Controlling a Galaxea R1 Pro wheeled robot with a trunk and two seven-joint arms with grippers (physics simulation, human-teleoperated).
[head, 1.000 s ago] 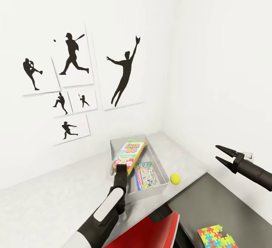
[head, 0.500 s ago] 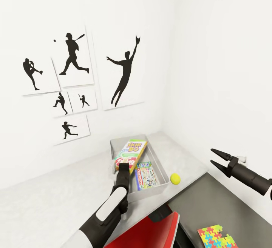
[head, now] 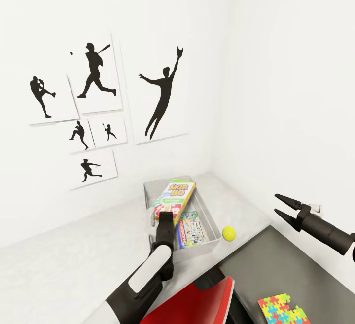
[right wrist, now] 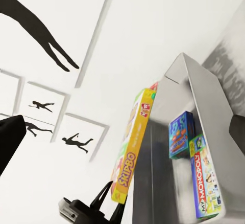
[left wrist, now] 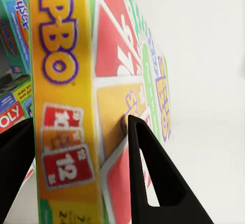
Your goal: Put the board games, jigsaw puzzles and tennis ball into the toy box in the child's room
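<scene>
Jaws of left gripper (head: pixel 164 217) are clamped on the near end of the Skip-Bo game box (head: pixel 172 198); in left wrist view the two black fingers (left wrist: pixel 153 178) press either side of the box's (left wrist: pixel 97 101) yellow-orange edge and printed face. Box is tilted, far end up toward 12 o'clock, held over the toy box (head: pixel 211 219) w/ its low end down near the bin's left wall. Right wrist view shows it (right wrist: pixel 131 152) held tilted in the air above that wall.

Right gripper (head: pixel 282 205) hangs at 3 o'clock in head view, jaws spread wide, nothing btwn them, well apart from everything on the counter (head: pixel 74 255).

Toy box sits on the counter near the room corner. Inside, toward its right half, lie two more board games: the white-green Monopoly box (head: pixel 191 230) and a blue box (right wrist: pixel 179 133) further back, seen best from right wrist cam.

Tennis ball (head: pixel 228 234) rests on the counter just beside the bin's right near corner, at abt 4 o'clock from it, not inside.

One jigsaw puzzle (head: pixel 283 309) lies on the lower dark grey side unit (head: pixel 276 270) at 5 o'clock, well apart from the bin. Red chair (head: pixel 197 304) shows at 6 o'clock. Baseball silhouette prints (head: pixel 96 75) hang on the wall at 10 o'clock.
</scene>
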